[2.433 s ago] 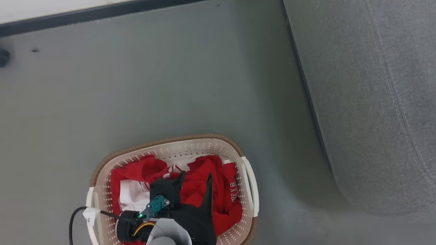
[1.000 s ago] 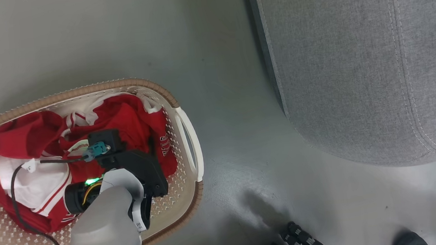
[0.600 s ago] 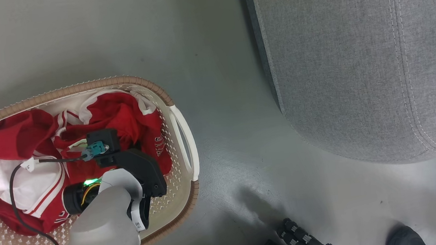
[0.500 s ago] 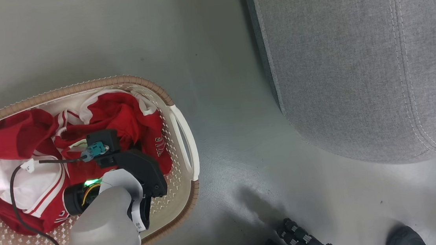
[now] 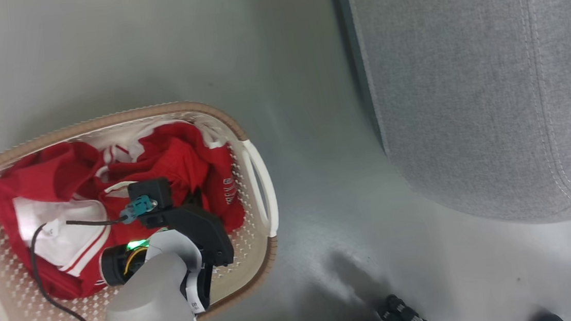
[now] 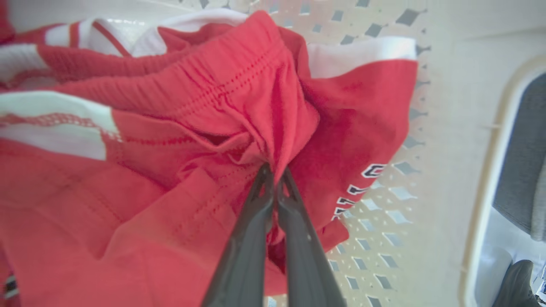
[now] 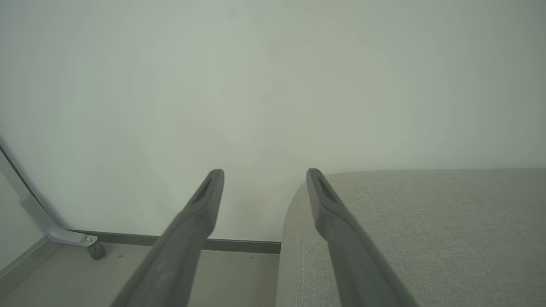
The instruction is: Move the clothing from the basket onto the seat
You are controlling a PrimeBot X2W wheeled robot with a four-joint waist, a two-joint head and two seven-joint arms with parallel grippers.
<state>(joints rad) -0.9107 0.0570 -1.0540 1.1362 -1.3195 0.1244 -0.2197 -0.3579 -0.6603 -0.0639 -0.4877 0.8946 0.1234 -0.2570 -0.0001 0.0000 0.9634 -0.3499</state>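
Note:
The cream basket point(image 5: 106, 119) with a brown rim stands on the floor at the left of the head view, and its perforated wall point(image 6: 443, 128) shows in the left wrist view. Red clothing point(image 5: 176, 154) with white panels lies bunched inside it. My left arm point(image 5: 152, 296) reaches down into the basket. My left gripper point(image 6: 273, 170) is shut on a raised fold of the red clothing point(image 6: 239, 98). The grey seat point(image 5: 480, 86) takes up the right side. My right gripper point(image 7: 264, 172) is open and holds nothing, beside the seat's edge point(image 7: 405, 234).
Grey floor point(image 5: 317, 168) separates the basket from the seat. A black ribbed part point(image 5: 408, 318) sits at the bottom edge. In the right wrist view a pale wall, a dark baseboard point(image 7: 243, 245) and a metal bracket with a castor point(image 7: 91, 249) stand ahead.
My left gripper went from open above the clothing down into the basket and shut on a red fold. The head camera shifted, so the whole picture slid slightly.

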